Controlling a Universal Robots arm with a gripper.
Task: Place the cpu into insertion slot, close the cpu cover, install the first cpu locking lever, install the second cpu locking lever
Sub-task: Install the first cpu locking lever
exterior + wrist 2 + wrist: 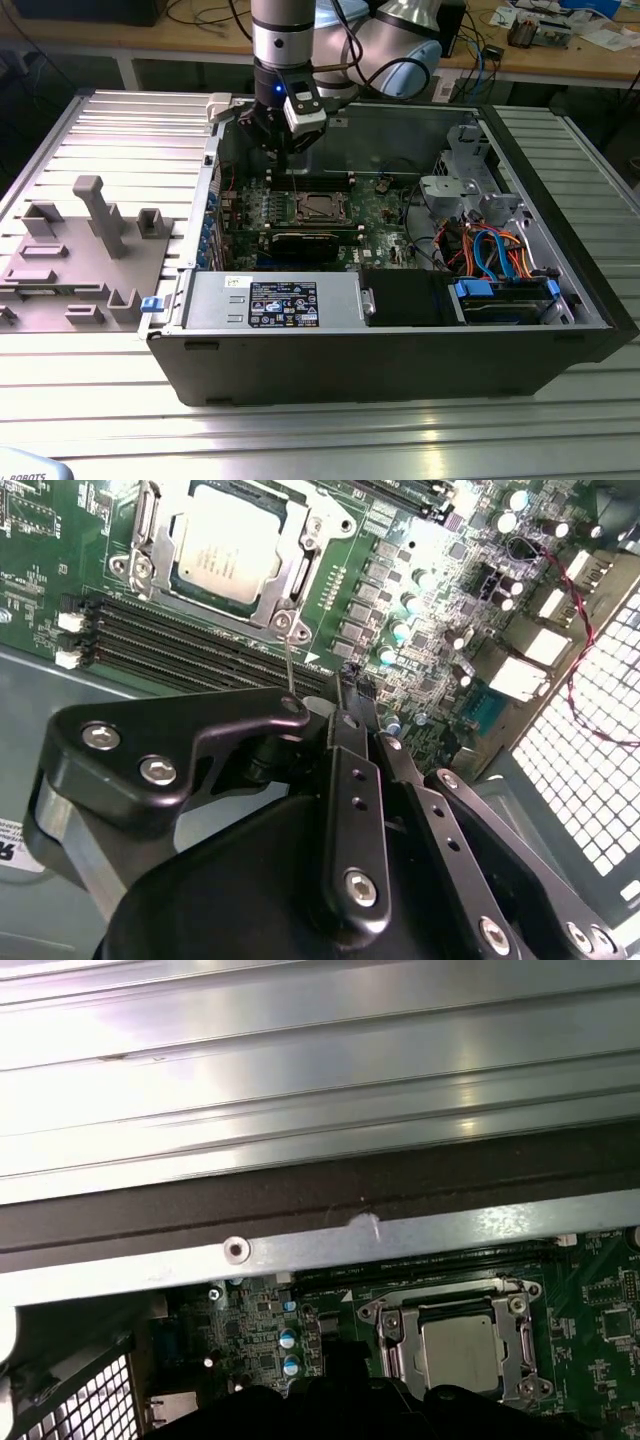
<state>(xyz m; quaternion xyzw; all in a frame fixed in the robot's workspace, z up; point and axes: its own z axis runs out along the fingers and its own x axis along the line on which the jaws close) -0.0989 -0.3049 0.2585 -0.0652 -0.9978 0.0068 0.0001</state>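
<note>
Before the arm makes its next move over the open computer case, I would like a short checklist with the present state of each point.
1. The small square silvery-grey cpu lies in the socket, flat: ok.
2. The square silvery metal cpu cover with open centre is down around the cpu: ok, as far as both wrist views show.
3. The locking levers are latched: cannot tell; a thin metal rod stands up by the socket corner in the second wrist view.
4. The black gripper hangs above the green motherboard, near the socket: ok.
5. The gripper holds nothing: cannot tell.
</note>
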